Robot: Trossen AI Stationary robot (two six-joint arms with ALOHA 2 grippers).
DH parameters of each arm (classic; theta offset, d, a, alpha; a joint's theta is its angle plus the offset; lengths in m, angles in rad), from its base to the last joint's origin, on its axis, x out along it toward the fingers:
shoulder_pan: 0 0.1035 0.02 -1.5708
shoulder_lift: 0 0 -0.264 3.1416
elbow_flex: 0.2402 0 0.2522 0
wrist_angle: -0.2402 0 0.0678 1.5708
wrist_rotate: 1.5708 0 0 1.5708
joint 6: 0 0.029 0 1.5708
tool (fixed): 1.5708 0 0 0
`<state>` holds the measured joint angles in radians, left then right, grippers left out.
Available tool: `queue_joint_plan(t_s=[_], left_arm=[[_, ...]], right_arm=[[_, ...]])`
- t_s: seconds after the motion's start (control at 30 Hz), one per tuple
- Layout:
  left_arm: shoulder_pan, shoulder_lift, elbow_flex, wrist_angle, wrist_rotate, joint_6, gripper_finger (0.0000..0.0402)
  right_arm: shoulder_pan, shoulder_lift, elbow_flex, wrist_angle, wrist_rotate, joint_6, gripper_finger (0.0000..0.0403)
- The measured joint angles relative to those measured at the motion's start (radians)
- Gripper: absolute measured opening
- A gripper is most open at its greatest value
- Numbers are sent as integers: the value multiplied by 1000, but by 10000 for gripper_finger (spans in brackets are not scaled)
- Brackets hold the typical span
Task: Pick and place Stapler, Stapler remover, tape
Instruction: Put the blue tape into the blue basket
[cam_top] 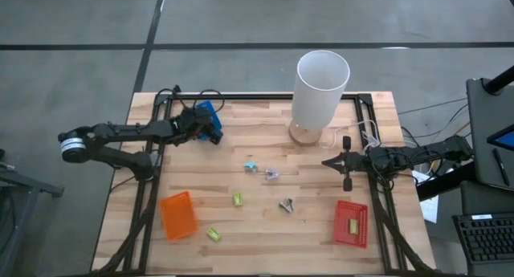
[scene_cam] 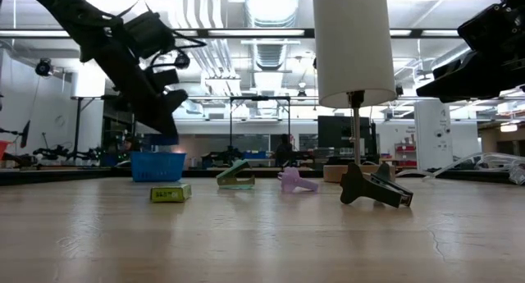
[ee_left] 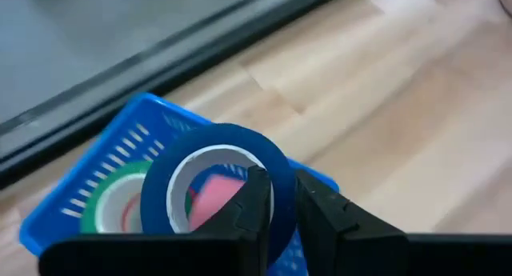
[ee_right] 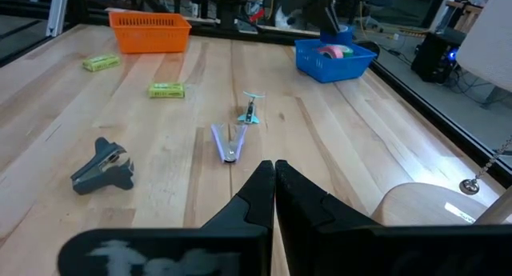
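My left gripper (ee_left: 288,208) hovers over the blue basket (cam_top: 210,110) at the table's far left and is shut on a blue tape roll (ee_left: 160,176). A green roll (ee_left: 104,200) and a pink roll (ee_left: 210,192) lie in that basket (ee_left: 120,148). A dark claw-shaped stapler remover (ee_right: 102,168) rests on the table's middle, with a lilac piece (ee_right: 230,144) and a teal piece (ee_right: 250,110) beyond it. My right gripper (ee_right: 274,176) is shut and empty above the table by the lamp base (cam_top: 305,134). My left gripper pinches the blue tape roll by the wall of its ring (ee_left: 282,184), one finger (ee_left: 254,204) inside the pale core and the other (ee_left: 320,216) outside. The roll is lifted clear and stands on edge above the blue basket.
A tall white lamp (cam_top: 321,88) stands at the far middle. An orange basket (cam_top: 178,214) sits near left, and a red basket (cam_top: 351,222) near right holds a yellow-green block. Two more yellow-green blocks (cam_top: 238,199) (cam_top: 214,234) lie on the wood. Black rails frame the table.
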<state>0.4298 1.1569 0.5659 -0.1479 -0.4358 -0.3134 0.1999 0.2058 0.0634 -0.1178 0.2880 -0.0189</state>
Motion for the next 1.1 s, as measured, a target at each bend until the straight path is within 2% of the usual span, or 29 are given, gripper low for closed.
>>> queue_joint_plan(t_s=[0.37, 0.57, 0.7, 0.8, 1.1], left_arm=[[-7, 11, -31, -8, 5, 50, 65], [-14, 11, -32, -9, 2, 82, 109], [-14, 9, -32, -10, -71, 77, 150], [-15, 4, -32, -9, -82, 66, 168], [-56, 1, -29, -9, -32, 119, 174]], right_arm=[[0, 0, 0, 0, 0, 0, 8], [0, 0, 0, 0, 0, 0, 9], [0, 0, 0, 0, 0, 0, 8], [0, 0, 0, 0, 0, 0, 9], [0, 0, 0, 0, 0, 0, 8]])
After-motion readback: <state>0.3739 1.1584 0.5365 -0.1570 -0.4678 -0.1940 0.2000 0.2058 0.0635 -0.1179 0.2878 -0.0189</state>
